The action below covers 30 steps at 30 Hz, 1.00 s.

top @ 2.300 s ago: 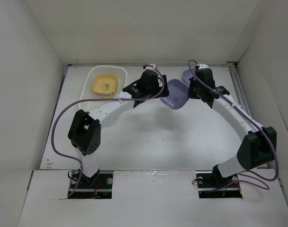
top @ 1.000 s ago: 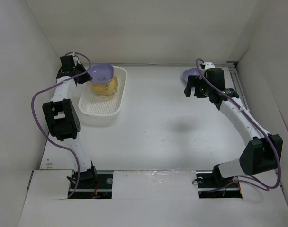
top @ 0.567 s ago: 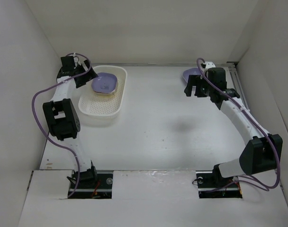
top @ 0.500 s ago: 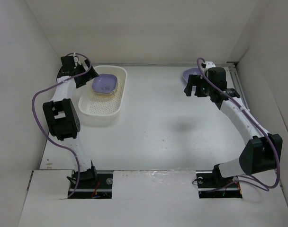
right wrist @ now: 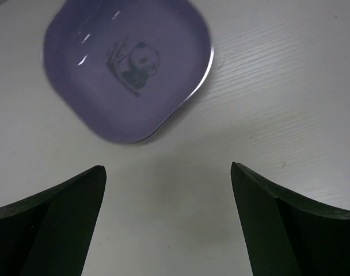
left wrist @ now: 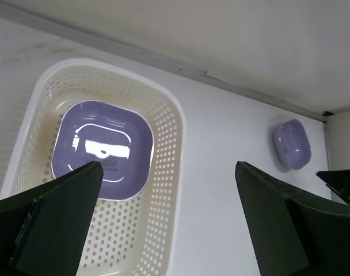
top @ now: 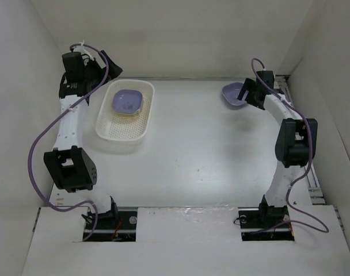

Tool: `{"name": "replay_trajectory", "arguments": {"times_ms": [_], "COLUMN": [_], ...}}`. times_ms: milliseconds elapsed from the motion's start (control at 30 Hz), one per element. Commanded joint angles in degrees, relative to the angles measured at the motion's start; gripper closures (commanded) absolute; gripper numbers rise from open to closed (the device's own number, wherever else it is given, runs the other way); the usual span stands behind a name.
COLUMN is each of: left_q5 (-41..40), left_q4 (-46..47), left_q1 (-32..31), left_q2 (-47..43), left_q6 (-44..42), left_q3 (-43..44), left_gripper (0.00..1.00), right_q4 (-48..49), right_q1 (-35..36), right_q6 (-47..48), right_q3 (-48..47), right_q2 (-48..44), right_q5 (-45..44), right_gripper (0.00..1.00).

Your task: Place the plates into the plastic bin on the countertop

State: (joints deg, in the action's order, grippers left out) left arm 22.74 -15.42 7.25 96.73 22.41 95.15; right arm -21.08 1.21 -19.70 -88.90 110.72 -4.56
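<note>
The plastic bin (top: 109,122) sits at the far left of the countertop (top: 198,149). A lavender plate (top: 126,102) lies flat inside it, and an edge of a yellow plate (top: 129,116) shows beneath. My left gripper (top: 106,68) hangs open and empty, high above the bin's far left corner. In the left wrist view the lavender plate (left wrist: 102,148) rests in the bin (left wrist: 178,132) below my gripper (left wrist: 167,167). A second lavender plate (right wrist: 128,66) with a panda print lies on the counter at the far right (top: 232,93). My right gripper (right wrist: 168,168) is open just short of it (top: 244,95), not touching.
White walls close in the countertop on the left, back and right. A metal rail (top: 293,109) runs along the right edge. The second lavender plate (left wrist: 291,144) shows far off in the left wrist view.
My left gripper opened and dropped the lavender plate onto the yellow one in the bin, then rose and drew back. My right arm swung right, and its gripper now faces the far-right plate.
</note>
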Motion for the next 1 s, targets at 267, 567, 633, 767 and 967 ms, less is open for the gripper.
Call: {"name": "replay_trajectory", "arguments": {"times_ms": [267,567,633,767,967], "left_q5": [7.2,0.9,-2.6,-6.9,-11.5], "left_q4": [1.3,-2.8,-4.8,-6.1,-8.8], "left_q1": [0.5,-5.8,-9.2,-17.1,-30.3], "left_q2": [-2.9,-1.8,-1.3,0.6,5.0], "left_q6": [0.5,-1.2,-1.8,-1.8,-3.1], "left_q3": [-0.8,0.8,2.4,3.5,7.4], "left_gripper": [0.0,0.0,0.0,0.0,0.0], "right_q4": [-6.4,-13.6,-12.9,-13.5,-2.0], "right_q1": [-1.7,-2.8,-2.8,-3.3,3.5], "right_q6": [-7.3,-5.3,-4.7,-4.2,2.5], "right_q3": [-17.5,-26.2,-24.6,-22.5,-4.1], "right_q2": [16.1,23.6,23.0,21.9,3.2], "right_q5": [-9.9,-9.1,-7.9,-3.6,-4.1], "right_gripper": [0.09,0.43,0.63,1.0,1.0]}}
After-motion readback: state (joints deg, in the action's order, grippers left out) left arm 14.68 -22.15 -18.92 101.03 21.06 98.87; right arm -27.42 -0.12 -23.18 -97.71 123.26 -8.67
